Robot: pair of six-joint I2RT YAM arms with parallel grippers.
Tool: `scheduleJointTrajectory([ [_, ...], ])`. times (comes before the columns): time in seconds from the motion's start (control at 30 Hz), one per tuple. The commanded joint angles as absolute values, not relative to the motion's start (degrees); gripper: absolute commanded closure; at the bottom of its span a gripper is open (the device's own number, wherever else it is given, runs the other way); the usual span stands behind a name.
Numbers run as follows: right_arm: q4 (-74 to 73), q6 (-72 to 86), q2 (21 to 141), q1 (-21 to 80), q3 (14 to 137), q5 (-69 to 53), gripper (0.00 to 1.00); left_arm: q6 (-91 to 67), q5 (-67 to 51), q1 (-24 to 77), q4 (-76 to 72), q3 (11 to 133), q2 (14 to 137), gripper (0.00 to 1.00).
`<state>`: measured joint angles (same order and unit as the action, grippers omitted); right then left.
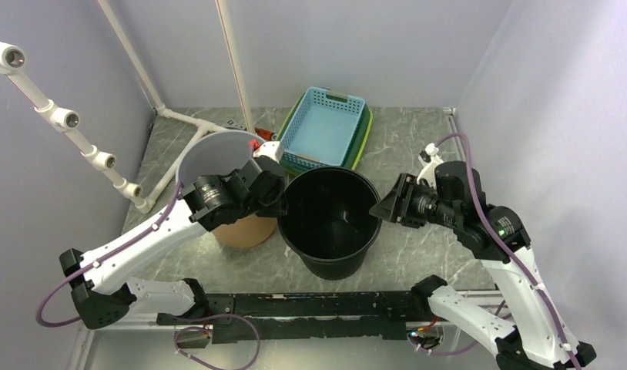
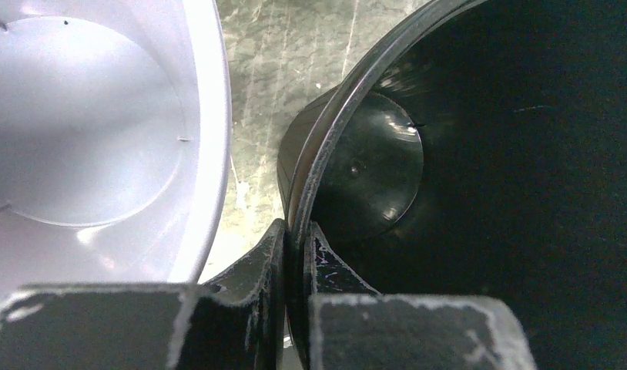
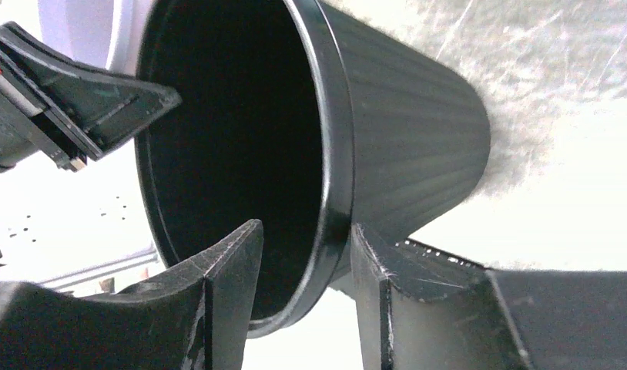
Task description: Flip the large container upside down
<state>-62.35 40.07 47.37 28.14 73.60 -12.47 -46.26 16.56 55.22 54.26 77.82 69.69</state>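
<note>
While left claw (image 2: 293,245) pinches black container (image 1: 333,266) rim | right claw (image 3: 306,227) straddles opposite rim, parted

Here's the large container (image 1: 330,220): a black round tub, empty, with a dark glossy inside. It tapers from a wide mouth to a narrower base, with fine ribs down the outer wall and a thick rolled rim. It stands mouth up, not yet turned over, in the middle of the marbled table (image 1: 418,154). The left gripper (image 2: 295,231) pinches its left rim. The right gripper (image 3: 306,226) straddles the right rim, with a gap showing at its fingers.
</note>
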Motion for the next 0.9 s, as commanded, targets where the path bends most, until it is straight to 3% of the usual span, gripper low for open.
scheduleJointTrajectory([
  [0.0,-60.1,46.1,43.8,27.9,67.8,-16.9,0.54,-46.8,19.6,55.3,53.2,79.6,69.1,0.97],
  [0.2,-45.5,53.3,38.8,27.9,58.6,-23.6,0.57,-46.2,18.9,55.3,53.2,80.5,70.1,0.97],
  [0.3,-46.4,53.9,38.8,28.0,59.8,-20.2,0.59,-46.1,18.6,55.4,52.6,80.4,70.3,0.97],
  [0.43,-47.0,52.5,39.8,27.9,61.8,-19.5,0.51,-46.1,18.0,55.3,54.2,81.4,71.0,0.97],
  [0.57,-49.7,51.6,41.0,27.9,63.8,-15.0,0.51,-46.1,17.8,55.3,54.5,81.4,70.8,0.97],
  [0.87,-42.1,55.0,40.6,28.0,62.0,-19.0,0.67,-45.4,17.9,55.3,53.1,80.6,69.4,0.97],
])
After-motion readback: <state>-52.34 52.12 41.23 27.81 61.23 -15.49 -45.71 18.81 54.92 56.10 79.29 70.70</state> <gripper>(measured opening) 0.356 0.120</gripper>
